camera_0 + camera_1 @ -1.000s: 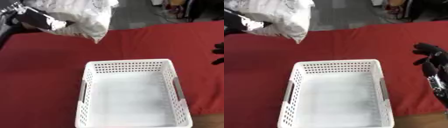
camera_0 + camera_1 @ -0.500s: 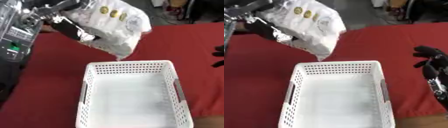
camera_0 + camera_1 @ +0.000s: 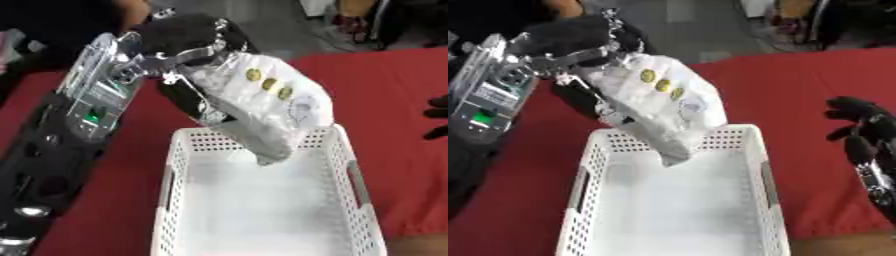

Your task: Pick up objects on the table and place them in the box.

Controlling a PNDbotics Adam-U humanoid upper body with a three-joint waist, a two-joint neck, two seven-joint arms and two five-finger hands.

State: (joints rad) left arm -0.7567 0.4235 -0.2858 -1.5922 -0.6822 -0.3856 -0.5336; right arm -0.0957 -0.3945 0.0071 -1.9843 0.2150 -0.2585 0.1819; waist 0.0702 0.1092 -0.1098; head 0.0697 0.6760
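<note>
White bag [image 3: 267,112] held aloft by left hand [image 3: 188,60], fingers curled round its upper end. Bears three yellow round marks near top. Long axis tilted: upper end up-left at hand, lower corner pointing down-right, hanging just above far end of white box [image 3: 350,180], inside far rim. Box interior appears empty, red table [image 3: 798,90] beneath. Right hand [image 3: 864,132] idle at right edge, fingers relaxed, holding nothing, well apart from bag. Left hand sole carrier. Judgement: bag already over box mouth; lowering slightly and releasing should drop it lengthwise inside. Risk: upper end still outside far rim, may catch.
</note>
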